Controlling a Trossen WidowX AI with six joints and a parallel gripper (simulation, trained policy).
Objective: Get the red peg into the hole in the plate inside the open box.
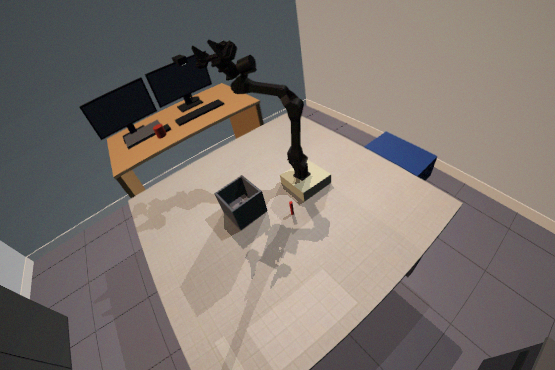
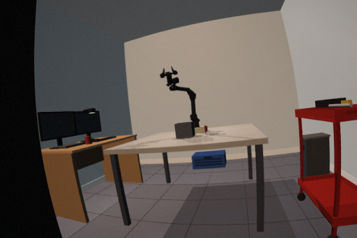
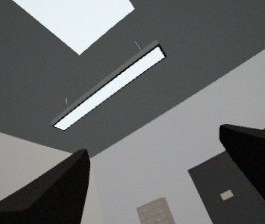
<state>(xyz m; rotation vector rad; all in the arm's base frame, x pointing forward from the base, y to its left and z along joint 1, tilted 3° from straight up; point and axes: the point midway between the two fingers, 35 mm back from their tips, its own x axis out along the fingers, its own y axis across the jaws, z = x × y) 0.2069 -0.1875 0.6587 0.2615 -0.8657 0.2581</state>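
My end effector is up high and open, and the peg stands on the bench.

I hold my end effector [image 1: 204, 50] [image 2: 168, 69] [image 3: 155, 144] well above the bench [image 1: 381, 220] [image 2: 187, 146], its fingers spread wide with nothing between them and their tips tilted upward; between them my wrist view shows a long lamp [image 3: 110, 89] under the ceiling [image 3: 193, 30]. The red peg [image 1: 291, 208] [image 2: 205, 129] is upright on the bench, outside the box [image 1: 253, 211] [image 2: 184, 130] and apart from it, near the pale block [image 1: 317, 187] [image 2: 199, 130] that my arm [image 1: 295, 131] [image 2: 193, 106] rises from. The box sits open side up; I can see into it from the top, but its inside is too dark and small for me to make out the hole. Beyond the bench are a desk [image 1: 146, 159] [image 2: 63, 180] with two monitors and a red mug [image 1: 159, 131] [image 2: 87, 139].
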